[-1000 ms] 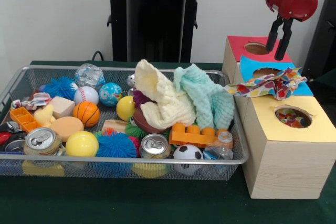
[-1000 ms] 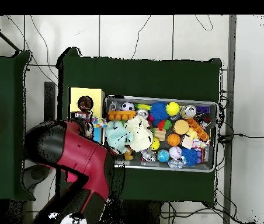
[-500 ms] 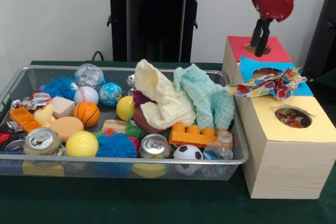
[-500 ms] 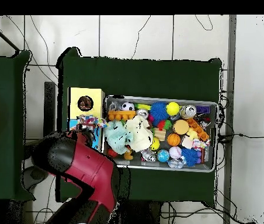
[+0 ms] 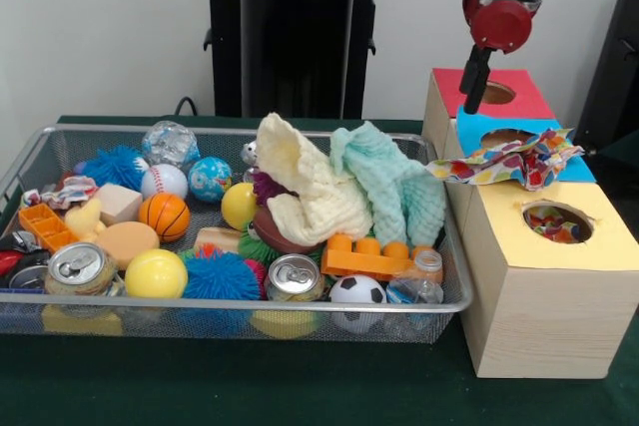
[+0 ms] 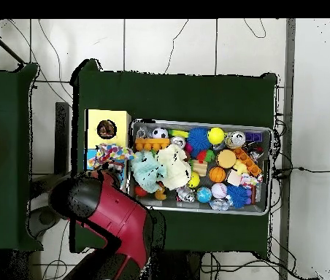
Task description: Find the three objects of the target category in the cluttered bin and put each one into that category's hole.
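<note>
A multi-coloured cloth (image 5: 514, 160) lies draped over the hole of the blue-topped box (image 5: 477, 127), with one end hanging toward the bin; from overhead this cloth (image 6: 109, 154) sits beside the yellow box (image 6: 95, 120). My gripper (image 5: 471, 87) hangs above the left edge of the red-topped box (image 5: 521, 99), seen edge-on, open and holding nothing. A cream cloth (image 5: 310, 192) and a mint cloth (image 5: 394, 182) are heaped in the wire bin (image 5: 230, 303). In the overhead view the red arm (image 6: 106, 211) hides the gripper.
The bin holds several balls, soda cans (image 5: 80, 264), an orange brick (image 5: 369, 256), spiky blue toys and foam blocks. The yellow-topped box (image 5: 609, 236) stands nearest, with colourful stuff visible down its hole (image 5: 556, 222). A black stand (image 5: 295, 37) rises behind the bin.
My gripper has lowered and moved left in the front view, from above the blue box to the red box's left edge. The multi-coloured cloth has stayed put.
</note>
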You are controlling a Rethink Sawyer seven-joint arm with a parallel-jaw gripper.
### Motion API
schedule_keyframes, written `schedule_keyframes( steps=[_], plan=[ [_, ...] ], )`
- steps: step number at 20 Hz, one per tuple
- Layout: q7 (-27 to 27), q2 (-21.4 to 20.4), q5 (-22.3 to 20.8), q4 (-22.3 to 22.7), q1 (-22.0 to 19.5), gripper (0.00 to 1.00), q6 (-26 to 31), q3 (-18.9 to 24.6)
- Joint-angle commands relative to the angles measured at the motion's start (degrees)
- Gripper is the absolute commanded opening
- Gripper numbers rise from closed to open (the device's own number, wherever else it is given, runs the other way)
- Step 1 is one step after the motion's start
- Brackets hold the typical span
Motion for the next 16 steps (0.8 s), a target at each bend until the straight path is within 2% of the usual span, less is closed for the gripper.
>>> schedule_keyframes(
  steps=[1,12,16],
  plan=[
    [14.60,2.16,1.88,0.78,-0.97,1.00,0.02,5.91],
    [15.88,4.45,1.06,-3.43,-0.61,1.00,2.01,4.39],
    [16.11,5.93,1.57,-5.04,-0.92,1.00,1.59,5.35]
  ],
)
